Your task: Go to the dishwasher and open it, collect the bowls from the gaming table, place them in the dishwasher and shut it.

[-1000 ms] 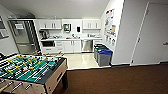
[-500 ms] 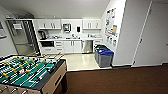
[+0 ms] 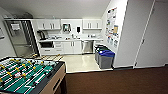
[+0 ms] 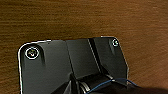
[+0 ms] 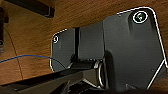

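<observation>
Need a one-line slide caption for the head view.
Kitchenette ahead: closed dishwasher under the counter, bins at right, football table in the near-left foreground.

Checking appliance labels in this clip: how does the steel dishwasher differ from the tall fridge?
The stainless-steel under-counter dishwasher is low and sits beneath the countertop; the tall steel fridge stands floor-to-cabinet height. The dishwasher sits right of the sink, the fridge at the kitchen's far left. Both look closed and metallic.

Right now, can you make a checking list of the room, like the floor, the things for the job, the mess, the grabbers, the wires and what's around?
Surface: brown carpet near, pale kitchen floor beyond.
Job's things: dishwasher shut, under the counter; bowls: nothing seen.
Clutter: two bins beside the wall.
Grippers: fingers cannot be made out.
Cables: blue cable over the carpet in the right wrist view; another in the left wrist view.
Surroundings: table-football table near left, white cabinets, posters on the wall.
</observation>
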Motion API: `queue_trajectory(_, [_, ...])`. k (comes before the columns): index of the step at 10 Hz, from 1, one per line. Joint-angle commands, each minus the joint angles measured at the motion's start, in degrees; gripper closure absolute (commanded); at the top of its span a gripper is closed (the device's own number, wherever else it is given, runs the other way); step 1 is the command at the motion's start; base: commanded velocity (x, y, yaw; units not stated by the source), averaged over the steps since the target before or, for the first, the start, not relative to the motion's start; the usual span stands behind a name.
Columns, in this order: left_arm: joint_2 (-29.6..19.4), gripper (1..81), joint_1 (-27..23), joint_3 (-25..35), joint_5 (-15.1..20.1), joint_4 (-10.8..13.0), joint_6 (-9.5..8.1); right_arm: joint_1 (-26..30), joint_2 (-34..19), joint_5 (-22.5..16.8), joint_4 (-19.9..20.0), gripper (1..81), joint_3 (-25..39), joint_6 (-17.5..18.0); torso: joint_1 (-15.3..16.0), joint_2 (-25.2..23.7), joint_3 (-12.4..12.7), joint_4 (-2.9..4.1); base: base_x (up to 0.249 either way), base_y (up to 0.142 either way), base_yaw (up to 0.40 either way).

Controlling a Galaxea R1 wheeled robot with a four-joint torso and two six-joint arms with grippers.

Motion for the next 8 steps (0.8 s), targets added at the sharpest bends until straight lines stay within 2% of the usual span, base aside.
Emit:
queue_trajectory(1, [-1.1,1.0,-3.7,1.1,3.9,2.6,-2.84,3.0,-0.9,-3.0,0.1,1.0,0.7,-0.2,0.0,0.0,0.0,0.00,0.171,0.000,0.000])
queue_trajectory(5, [-1.0,1.0,-3.7,1.1,3.9,2.6,-2.84,3.0,-0.9,-3.0,0.1,1.0,0.6,-0.2,0.0,0.0,0.0,0.00,0.171,0.000,0.000])
queue_trajectory(8, [-1.2,1.0,-3.7,1.5,3.9,2.6,-2.84,2.9,-1.0,-3.0,0.1,1.0,0.6,-0.2,0.0,0.0,0.0,0.00,0.171,-0.074,0.000])
